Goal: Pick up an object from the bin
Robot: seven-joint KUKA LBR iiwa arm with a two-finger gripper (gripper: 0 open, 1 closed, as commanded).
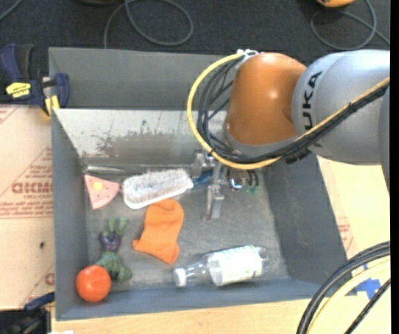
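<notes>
My grey metal bin (249, 223) has a speckled floor, bare at its upper right beneath my arm, with sloping walls all round. My gripper (215, 202) hangs at mid-frame, just right of the white-bristled brush (156, 188); I cannot tell whether it is released or clenched. Lower down lie a clear plastic bottle (228, 266), a soft orange cloth (163, 232), a pink wedge (100, 191) and, lower left, an orange ball (92, 284).

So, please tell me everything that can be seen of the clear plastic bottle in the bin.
The clear plastic bottle lies on its side on the floor of the bin, close to the view's lower wall, neck pointing left. A pale label wraps its transparent body. The orange cloth lies beside its neck; whether they touch is unclear. The gripper is apart from it.
</notes>
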